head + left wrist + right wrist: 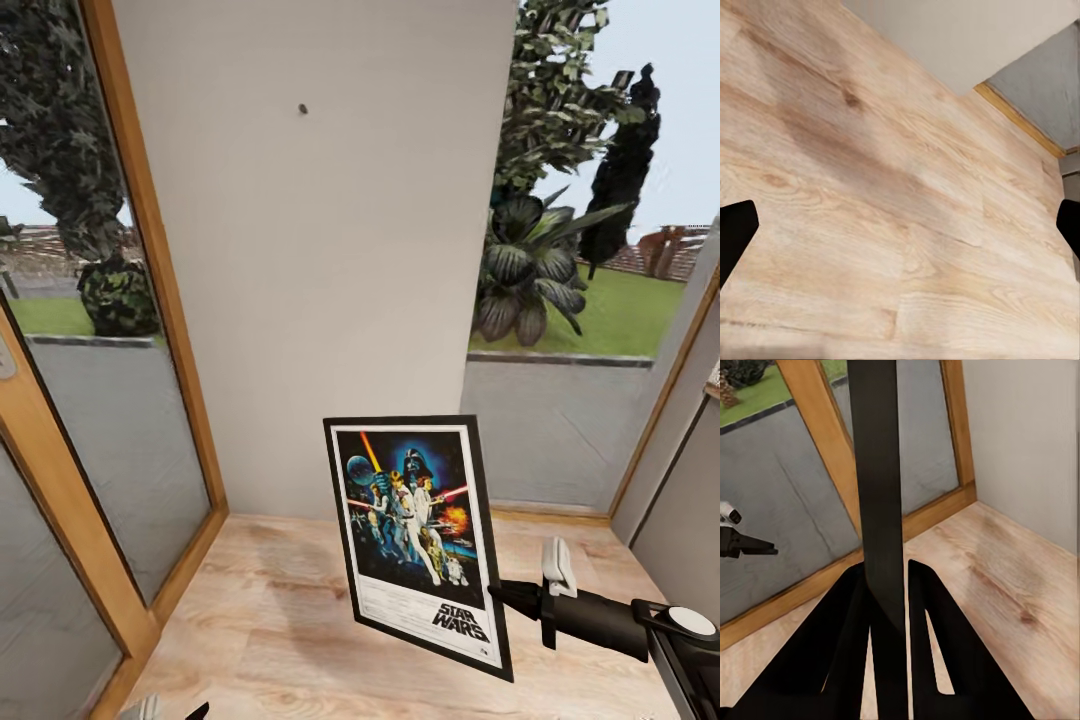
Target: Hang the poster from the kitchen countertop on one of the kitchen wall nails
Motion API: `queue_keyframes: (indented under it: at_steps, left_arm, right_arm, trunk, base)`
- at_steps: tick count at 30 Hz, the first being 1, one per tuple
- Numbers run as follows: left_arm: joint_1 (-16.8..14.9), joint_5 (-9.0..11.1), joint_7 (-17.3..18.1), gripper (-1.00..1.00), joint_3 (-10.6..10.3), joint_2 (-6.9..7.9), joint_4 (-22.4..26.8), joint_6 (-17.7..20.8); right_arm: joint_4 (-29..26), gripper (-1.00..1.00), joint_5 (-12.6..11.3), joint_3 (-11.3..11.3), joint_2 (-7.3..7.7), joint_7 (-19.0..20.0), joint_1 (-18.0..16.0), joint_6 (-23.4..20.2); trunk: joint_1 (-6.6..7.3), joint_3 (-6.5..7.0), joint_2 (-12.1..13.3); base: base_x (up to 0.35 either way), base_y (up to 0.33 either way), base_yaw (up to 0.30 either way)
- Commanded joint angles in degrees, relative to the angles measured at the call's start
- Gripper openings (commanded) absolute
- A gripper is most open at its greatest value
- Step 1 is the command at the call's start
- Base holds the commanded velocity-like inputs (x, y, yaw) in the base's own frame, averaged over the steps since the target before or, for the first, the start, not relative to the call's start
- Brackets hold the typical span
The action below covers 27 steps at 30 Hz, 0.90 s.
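Poster (420,535) stands almost upright above the wood floor (280,620), pinched at its lower right edge by the right claw (505,597). Left claw (900,232) is spread wide over bare floor. Far up the grey wall (330,300) sits a tiny nail (302,107).

**Inspector:** Report the surroundings.

**Assistant:** A plain light-grey wall panel (320,260) stands straight ahead. A light wood-plank floor (290,620) runs up to its base, with visible grain and knots.

**Inspector:** The sides?

**Assistant:** On one side, glazing in a wooden window frame (150,260) reaches down to the floor. On the other, a second pane with a wooden sill strip (550,515) along its foot.

**Inspector:** Outside the glass?

**Assistant:** A broad-leaved dark plant (530,265), tall leafy trees (570,90), a green lawn (630,310), flat grey paving, and a rounded shrub (118,295) on the opposite side.
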<state>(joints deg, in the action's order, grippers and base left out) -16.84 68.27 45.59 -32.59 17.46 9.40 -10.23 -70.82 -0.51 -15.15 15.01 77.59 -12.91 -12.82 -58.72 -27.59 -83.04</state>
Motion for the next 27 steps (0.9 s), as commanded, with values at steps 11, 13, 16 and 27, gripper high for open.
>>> queue_keyframes:
  at_steps: [11, 13, 16, 27]
  left_arm:
    - [-0.03, 0.29, 0.08, 1.00, -0.50, 0.03, -0.08, -0.40]
    - [-0.03, 0.29, 0.10, 1.00, -0.52, 0.03, -0.04, -0.40]
    - [-0.03, 0.29, 0.05, 1.00, -0.55, 0.03, -0.03, -0.41]
    - [-0.03, 0.29, 0.02, 1.00, -0.72, 0.03, -0.04, -0.42]
  right_arm:
    - [0.01, -1.00, -0.11, -0.14, -0.04, 0.45, -0.03, -0.75]
    - [0.02, -1.00, -0.11, -0.14, -0.06, 0.44, -0.03, -0.77]
    - [0.02, -1.00, -0.11, -0.14, -0.05, 0.45, -0.02, -0.76]
    - [0.05, -1.00, -0.11, -0.12, -0.07, 0.39, -0.07, -0.80]
  trunk:
    - [0.00, -0.06, -0.03]
    - [0.00, -0.06, -0.03]
    - [0.00, -0.06, -0.03]
    - [0.00, -0.06, -0.03]
  base:
    - [0.145, 0.201, -0.023]
    - [0.193, 0.303, -0.001]
    - [0.191, 0.306, 0.000]
    - [0.047, 0.073, -0.139]
